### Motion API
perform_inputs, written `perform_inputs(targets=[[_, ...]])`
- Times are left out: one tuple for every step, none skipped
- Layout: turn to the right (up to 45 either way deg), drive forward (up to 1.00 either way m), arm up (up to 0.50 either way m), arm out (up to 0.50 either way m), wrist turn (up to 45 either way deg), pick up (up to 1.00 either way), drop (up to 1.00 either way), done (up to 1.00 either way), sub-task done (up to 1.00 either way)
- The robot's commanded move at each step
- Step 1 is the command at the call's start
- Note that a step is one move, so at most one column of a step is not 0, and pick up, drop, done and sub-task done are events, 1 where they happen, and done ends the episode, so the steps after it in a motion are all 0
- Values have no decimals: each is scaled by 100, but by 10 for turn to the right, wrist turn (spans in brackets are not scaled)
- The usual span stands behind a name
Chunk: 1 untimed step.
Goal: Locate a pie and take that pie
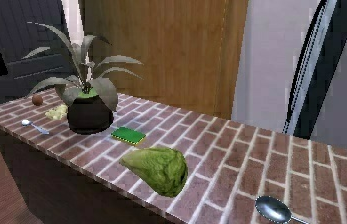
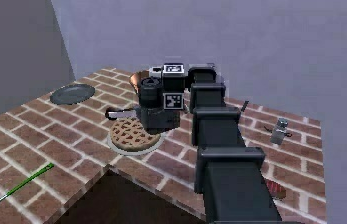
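A round pie (image 2: 133,136) with a brown lattice top lies on the brick countertop (image 2: 41,140) in the arm side view, near the counter's front edge. The dark arm (image 2: 216,150) reaches out from the bottom of that view. At its far end stand two white marker squares (image 2: 153,97), and the gripper (image 2: 118,114) sits just above the pie in the picture. I cannot tell whether it touches the pie or whether it holds anything.
In the arm side view a grey round dish (image 2: 71,93) lies far left, a copper item (image 2: 136,78) behind the gripper, a small shaker (image 2: 281,127) at right. The forward view has a potted plant (image 1: 89,100), a lettuce (image 1: 157,168), a green sponge (image 1: 128,135) and a spoon (image 1: 273,208).
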Motion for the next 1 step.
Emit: perform_inputs(targets=[[0, 0, -14, 0, 0, 0, 0, 0, 0]])
